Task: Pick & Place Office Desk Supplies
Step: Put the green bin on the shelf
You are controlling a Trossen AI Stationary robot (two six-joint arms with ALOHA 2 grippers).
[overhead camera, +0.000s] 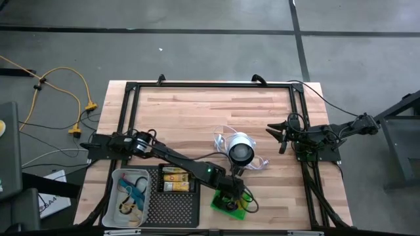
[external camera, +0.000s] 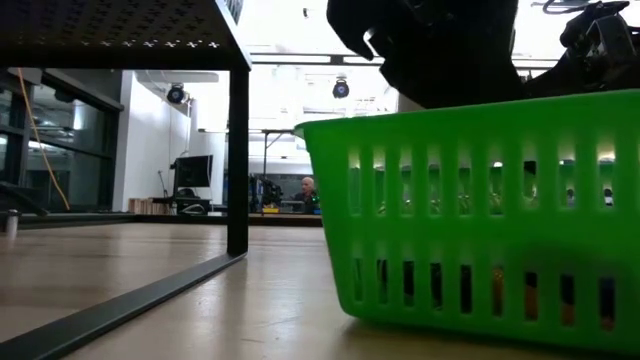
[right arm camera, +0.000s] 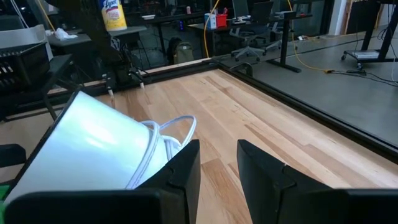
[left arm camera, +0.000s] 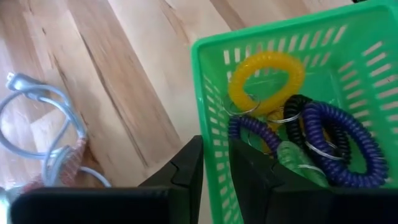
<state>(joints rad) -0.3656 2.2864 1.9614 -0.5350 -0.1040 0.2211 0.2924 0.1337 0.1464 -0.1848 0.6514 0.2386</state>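
Observation:
A green slotted basket (overhead camera: 230,203) stands near the table's near edge, right of the middle. It holds coiled loops: yellow (left arm camera: 267,78), purple (left arm camera: 348,143), black (left arm camera: 298,106) and green (left arm camera: 292,158). My left gripper (left arm camera: 215,146) reaches it from the left and is part open around its wall. In the low view the basket (external camera: 480,220) fills the right side, with the dark gripper above its rim. My right gripper (overhead camera: 279,134) waits at the table's right side, open (right arm camera: 217,162), with nothing between its fingers. My left gripper straddles the basket's side wall (left arm camera: 208,118) just below the rim. One finger (left arm camera: 249,177) is inside the basket and the other (left arm camera: 186,171) is outside. The fingers slant down from the table's left. The basket stays upright, and its base (external camera: 470,330) looks level with the tabletop.
A round white-and-black object (overhead camera: 240,149) with a white cord (right arm camera: 168,134) lies mid-table, just beyond the basket. A clear tray (overhead camera: 119,177) with small items and a black tray (overhead camera: 172,210) with yellow packs (overhead camera: 176,178) stand at the near left. A black frame (overhead camera: 210,85) rims the table.

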